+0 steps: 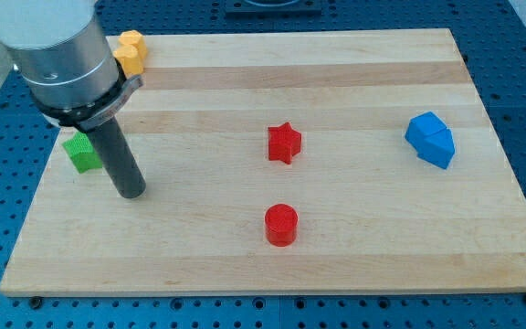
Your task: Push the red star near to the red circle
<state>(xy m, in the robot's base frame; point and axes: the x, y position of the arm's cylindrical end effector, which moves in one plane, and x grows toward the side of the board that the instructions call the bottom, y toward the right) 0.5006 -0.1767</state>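
Pincer we have none: our arm ends in a straight dark rod, so nothing is spread, pressed together or pinching. Our arm comes down from the view's top left, its wide grey housing narrowing to the rod, which leans slightly toward the view's right as it descends. My tip [132, 192] rests on the wooden counter [354, 265] toward its left side, touching no block.

Closest to the tip is the green block [81, 153], just to the view's left and slightly above, partly hidden behind the rod. Further up, at the counter's top left corner, the yellow block [131, 51] peeks out from behind the housing; we cannot make out its shape.

Well to the right of the tip, near the counter's middle, stands the red star [283, 143]. Directly below it in the view sits the red circle [280, 225], apart from the star with bare wood between them.

Far at the view's right lies the blue block [429, 139], angular in shape.
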